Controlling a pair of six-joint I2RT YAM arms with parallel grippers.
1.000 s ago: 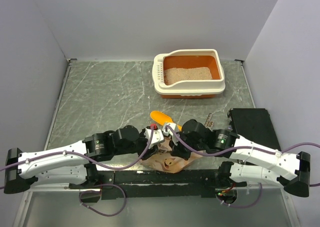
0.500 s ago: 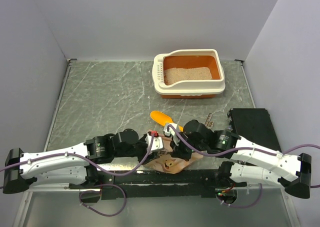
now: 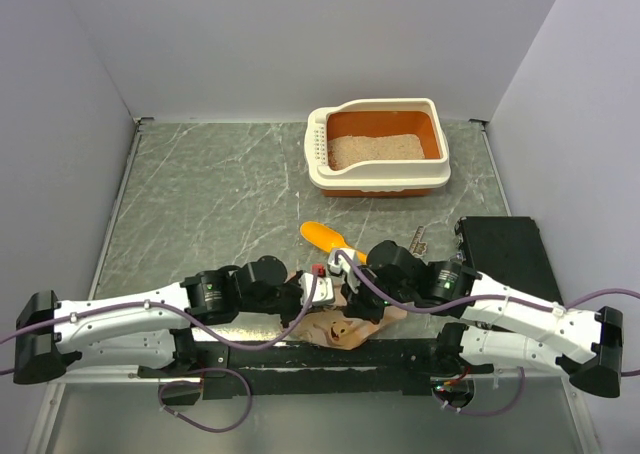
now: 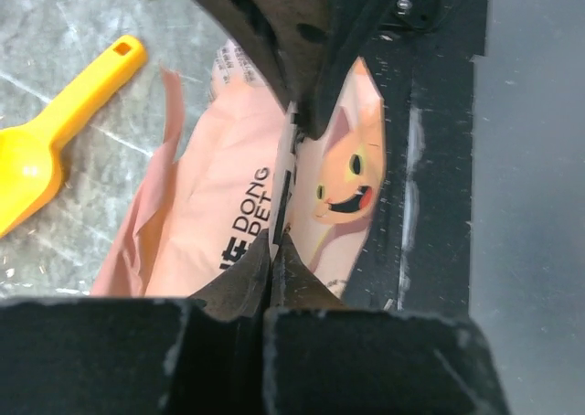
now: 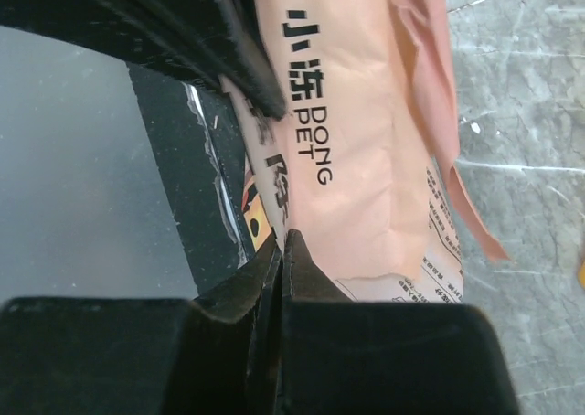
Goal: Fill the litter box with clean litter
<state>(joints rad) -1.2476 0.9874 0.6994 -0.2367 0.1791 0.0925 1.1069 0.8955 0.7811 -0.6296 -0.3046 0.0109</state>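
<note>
Clamped tight with left pincer (image 4: 274,250) on seam of bag (image 4: 210,205); likewise with right pincer (image 5: 283,246) on the same seam. Just ahead of both, scoop (image 3: 325,236). Well beyond, toward right pincer's side and nearer that arm: box (image 3: 378,182), long axis crosswise, litter (image 3: 375,150) over part of its floor. Impossible to make out bag's mouth or fill; both pinches half hidden.
</note>
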